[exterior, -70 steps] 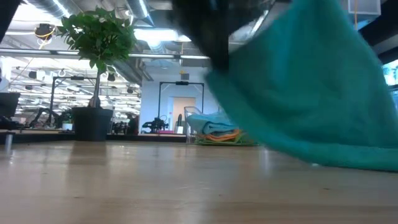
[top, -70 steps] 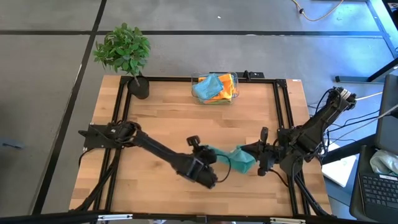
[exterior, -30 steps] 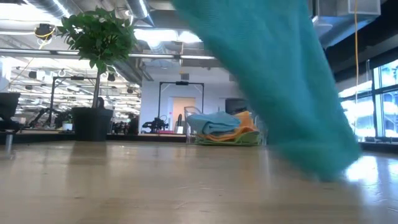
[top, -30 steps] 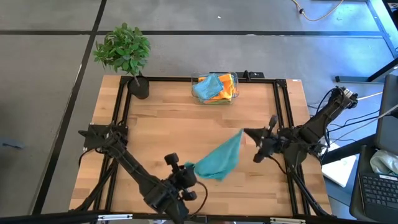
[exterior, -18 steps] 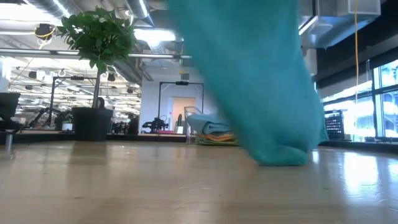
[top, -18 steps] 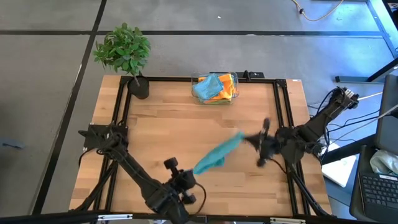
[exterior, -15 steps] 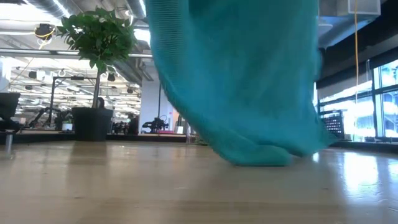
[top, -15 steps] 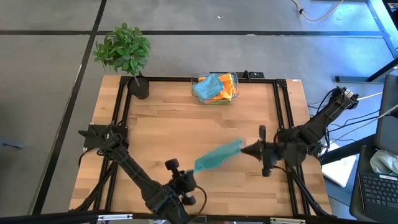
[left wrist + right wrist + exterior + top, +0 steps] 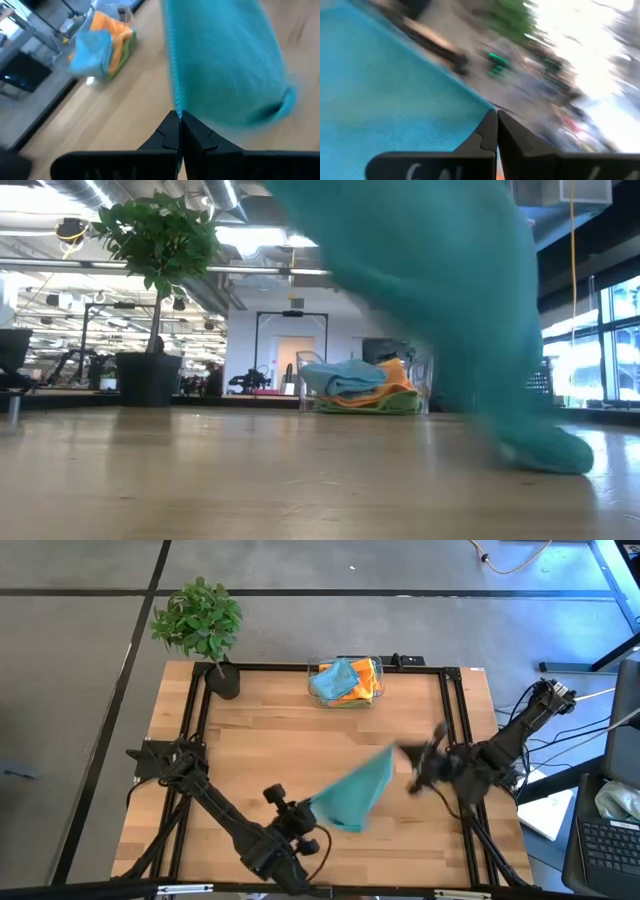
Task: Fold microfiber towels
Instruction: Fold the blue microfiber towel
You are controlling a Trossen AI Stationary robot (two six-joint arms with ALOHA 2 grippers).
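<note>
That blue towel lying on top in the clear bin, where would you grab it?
Probably by its raised folded edge, coming down from above: the blue towel lies on top of the orange one, and the clear bin walls block the sides.

My right hand point(image 9: 397, 751) smears with motion at three o'clock on the counter point(image 9: 260, 740). The teal towel point(image 9: 440, 300) runs off the low view's top edge, with both my hands out of frame there.

Even overhead light fell on the worktop point(image 9: 300, 750), with almost no shadows. Window glare washed the worktop's right end in the low view. The teal towel point(image 9: 440, 300) was motion-smeared, and the room behind it in the right wrist view streaked.
</note>
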